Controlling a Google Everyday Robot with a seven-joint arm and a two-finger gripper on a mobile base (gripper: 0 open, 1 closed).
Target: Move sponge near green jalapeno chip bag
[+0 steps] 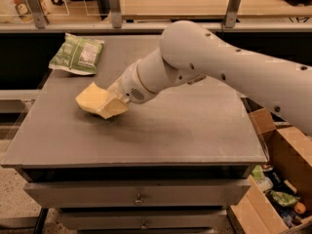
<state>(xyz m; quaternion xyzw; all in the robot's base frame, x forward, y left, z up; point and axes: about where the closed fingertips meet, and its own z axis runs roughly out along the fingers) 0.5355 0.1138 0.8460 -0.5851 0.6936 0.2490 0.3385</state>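
Observation:
The sponge is at the left middle of the grey table (195, 130), hidden by my gripper's fingers. The gripper's pale yellow fingers (116, 109) are closed on the sponge, and they seem slightly raised, with a shadow beneath them. The green jalapeno chip bag (78, 54) lies flat at the table's far left corner, label panel up. It is about a hand's length beyond the sponge. My white arm reaches in from the right across the table.
A rail with metal posts (115, 6) runs behind the table's far edge. An open cardboard box (280, 179) with assorted items stands on the floor at the right. Drawers (139, 197) sit under the tabletop's front edge.

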